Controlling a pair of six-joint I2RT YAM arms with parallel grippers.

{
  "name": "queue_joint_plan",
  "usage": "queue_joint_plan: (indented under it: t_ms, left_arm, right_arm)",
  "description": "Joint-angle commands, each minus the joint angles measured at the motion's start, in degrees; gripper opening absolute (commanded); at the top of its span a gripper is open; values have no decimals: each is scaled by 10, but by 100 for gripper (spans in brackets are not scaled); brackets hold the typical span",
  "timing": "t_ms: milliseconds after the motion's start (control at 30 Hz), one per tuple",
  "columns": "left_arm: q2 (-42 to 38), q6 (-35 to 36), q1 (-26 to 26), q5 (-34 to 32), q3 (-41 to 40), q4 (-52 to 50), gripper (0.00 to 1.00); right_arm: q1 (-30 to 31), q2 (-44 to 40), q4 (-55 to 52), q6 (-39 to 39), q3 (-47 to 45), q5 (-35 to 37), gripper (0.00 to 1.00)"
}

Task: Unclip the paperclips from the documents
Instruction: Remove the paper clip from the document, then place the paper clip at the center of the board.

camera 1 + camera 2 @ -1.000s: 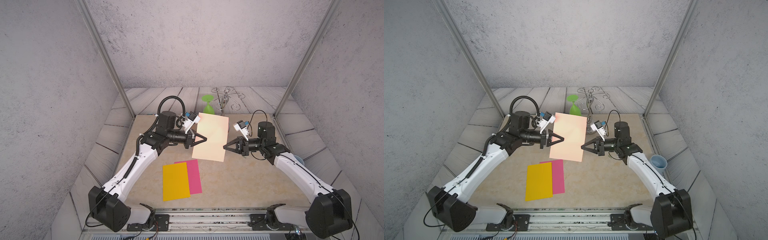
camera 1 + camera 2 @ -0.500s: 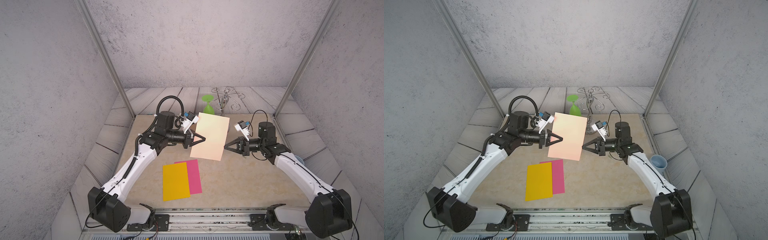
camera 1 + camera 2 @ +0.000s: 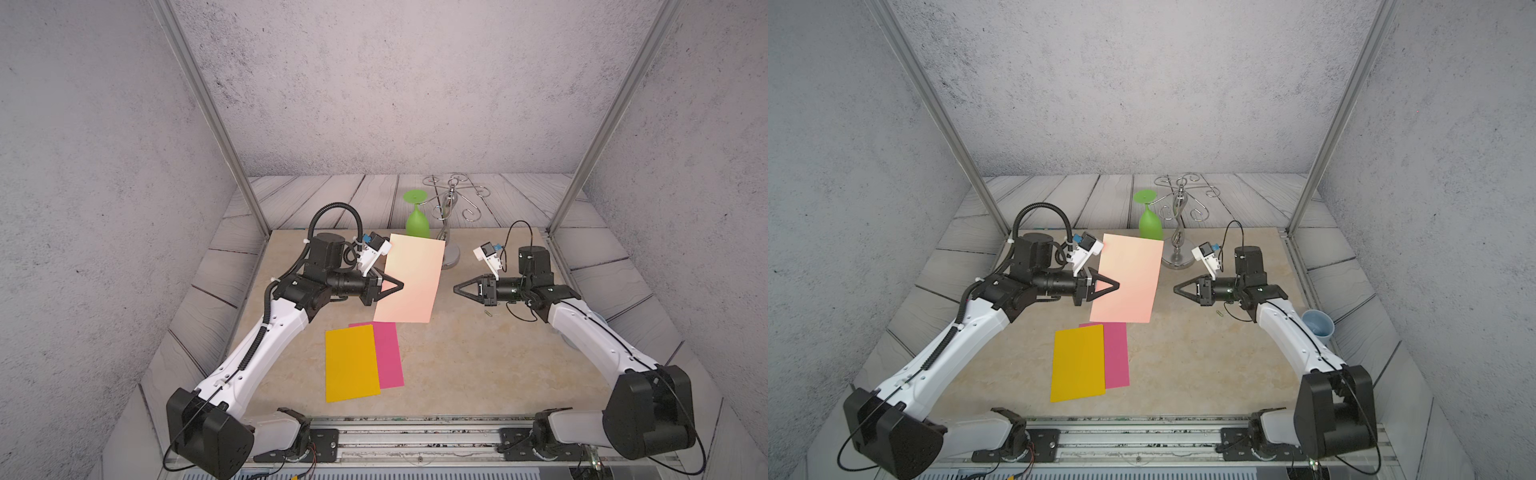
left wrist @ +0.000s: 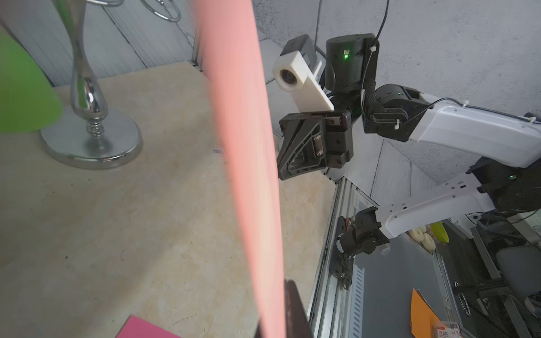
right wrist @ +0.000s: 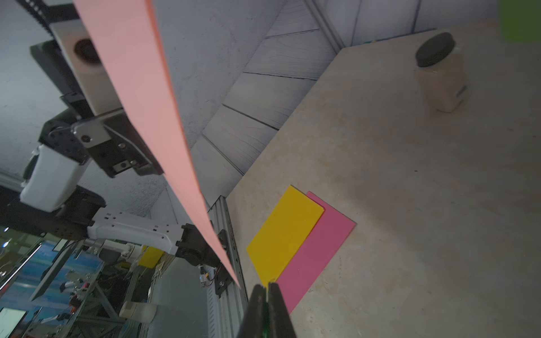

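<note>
- My left hand (image 3: 401, 286) clamped shut on the salmon pink sheet (image 3: 413, 270) by one edge, sheet upright above the bench (image 3: 478, 365).
- Risk: one-edge pinch, sheet could flop or slip out.
- Flat on bench: yellow sheet (image 3: 351, 363) overlapping magenta sheet (image 3: 390, 353).
- Left forearm level, pointing right; my right hand (image 3: 455, 287) closed on a paperclip, facing it, apart.
- Loose paperclip (image 3: 489, 312) on bench under right hand.

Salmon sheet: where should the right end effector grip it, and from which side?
Probably its free right edge, mid-height, coming level from the robot's right. The salmon sheet hangs upright, left end effector pinching the opposite edge; the shut right end effector points at that free edge.
</note>
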Motion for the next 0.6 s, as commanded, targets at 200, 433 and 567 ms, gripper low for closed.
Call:
queue_joint_plan:
  t_ms: [200,433,567]
  left_arm:
    - [-40,-15,10,-54,-64,-12,0]
    - [-57,-32,11,-82,-100,-12,0]
    - [-59,-42,12,-98,-119,-15,0]
  right_arm:
    - [-60,122,-57,38,-21,244,7]
    - [-79,200,-60,56,-18,303,6]
    - [-83,232,-71,57,-14,323,7]
